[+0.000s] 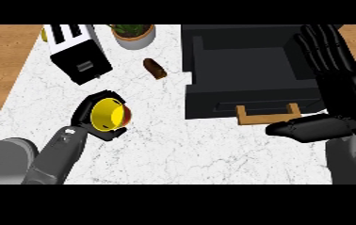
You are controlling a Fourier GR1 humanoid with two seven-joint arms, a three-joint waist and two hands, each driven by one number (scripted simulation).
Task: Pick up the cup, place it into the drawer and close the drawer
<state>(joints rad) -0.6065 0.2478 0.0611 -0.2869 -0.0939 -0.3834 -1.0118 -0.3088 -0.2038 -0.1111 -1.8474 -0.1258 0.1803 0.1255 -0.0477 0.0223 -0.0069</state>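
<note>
Yellow cup (109,114) tipped, mouth facing up-view, apparently red outside; black drawer (243,68) open, wooden handle

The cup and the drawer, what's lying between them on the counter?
A small brown object, towards the back: in the head view, otherwise only bare counter separates the cup, held in the left hand, from the drawer.

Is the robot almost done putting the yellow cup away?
Not yet. The drawer is already open, with nothing showing inside. The left hand is curled round the cup, which is over the counter well left of the drawer. The right hand is open beside the drawer's right edge. Left to do: carry the cup over, put it in, and push the drawer shut.
</note>
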